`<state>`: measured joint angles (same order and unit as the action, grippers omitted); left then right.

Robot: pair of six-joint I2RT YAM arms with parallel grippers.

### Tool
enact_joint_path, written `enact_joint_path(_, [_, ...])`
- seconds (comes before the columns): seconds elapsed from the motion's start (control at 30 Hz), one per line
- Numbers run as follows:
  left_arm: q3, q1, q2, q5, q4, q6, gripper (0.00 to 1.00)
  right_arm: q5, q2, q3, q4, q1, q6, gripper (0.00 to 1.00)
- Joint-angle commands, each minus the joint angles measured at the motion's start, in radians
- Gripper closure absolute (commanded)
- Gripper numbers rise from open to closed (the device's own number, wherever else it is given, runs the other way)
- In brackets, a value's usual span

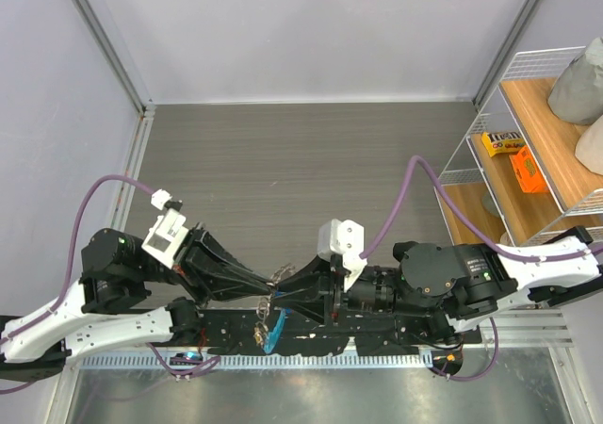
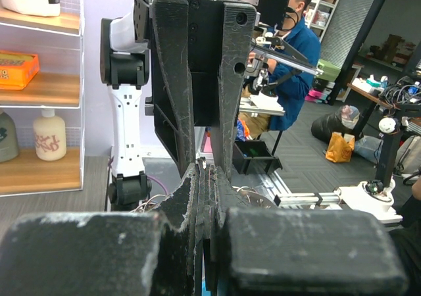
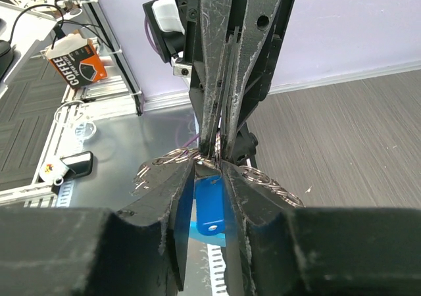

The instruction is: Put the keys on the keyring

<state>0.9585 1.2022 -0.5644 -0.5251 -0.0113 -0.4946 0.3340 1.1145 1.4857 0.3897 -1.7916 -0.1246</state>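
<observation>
Jaws of the left gripper [image 2: 205, 184] are shut tight, with the tips right at the wire. Whether they pinch it is hard to tell. Jaws of the right gripper [image 3: 209, 177] stand a little apart and are still closing around the bright blue plastic band [image 3: 207, 210] of the large, thin, silvery wire keyring [image 3: 263, 177]. The keyring hangs in the air between both grippers. It looks light, springy and slippery, so the blue band seems the safest place to hold. No small silver keys can be made out.
</observation>
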Motion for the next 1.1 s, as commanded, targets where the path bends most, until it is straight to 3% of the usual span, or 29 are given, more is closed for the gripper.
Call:
enact_joint_path(0.0, [0.006,0.000,0.008,-0.006,-0.095,-0.010,1.00,-0.001,0.005,0.044,-0.029,0.001,0.020,0.73])
enact_joint_path(0.13, [0.003,0.000,0.011,-0.003,-0.093,-0.009,1.00,-0.004,0.008,0.050,-0.029,0.001,0.023,0.81])
enact_joint_path(0.37, [0.000,0.000,0.014,-0.006,-0.087,-0.009,1.00,-0.006,0.011,0.057,-0.032,0.001,0.036,0.82])
enact_joint_path(0.53, [0.000,-0.001,0.015,-0.003,-0.093,-0.010,1.00,-0.003,0.041,0.085,-0.009,0.001,0.043,0.94])
enact_joint_path(0.87, [0.000,0.000,0.018,-0.006,-0.079,-0.035,1.00,0.007,0.042,0.105,0.035,0.001,0.063,0.94])
enact_joint_path(1.07, [0.031,0.000,0.032,-0.003,0.010,-0.030,0.68,-0.009,0.036,0.123,0.124,0.001,0.048,0.94])
